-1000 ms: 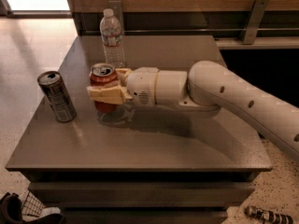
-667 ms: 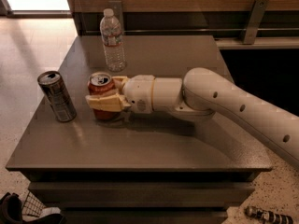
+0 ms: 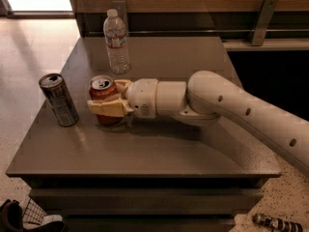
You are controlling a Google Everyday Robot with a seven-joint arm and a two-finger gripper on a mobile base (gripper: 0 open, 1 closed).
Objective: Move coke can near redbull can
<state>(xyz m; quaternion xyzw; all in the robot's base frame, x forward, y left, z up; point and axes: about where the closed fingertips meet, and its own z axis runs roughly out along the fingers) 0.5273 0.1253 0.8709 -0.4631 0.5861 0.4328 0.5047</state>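
The coke can (image 3: 101,92), short and red with a silver top, stands upright on the grey table (image 3: 159,149), left of centre. My gripper (image 3: 107,100) is opening around the coke can, with a tan finger (image 3: 104,108) across its front and another behind it. The white arm reaches in from the right. The redbull can (image 3: 59,99), slim and dark grey-blue with a silver top, stands upright a short gap to the left of the coke can, near the table's left edge.
A clear water bottle (image 3: 116,41) stands upright behind the coke can. A dark wall rail with metal brackets (image 3: 263,14) runs behind the table. On the floor lie a dark object (image 3: 276,223) at bottom right and a shoe (image 3: 29,220) at bottom left.
My gripper has lowered the coke can onto the table. The redbull can and the bottle have not moved.
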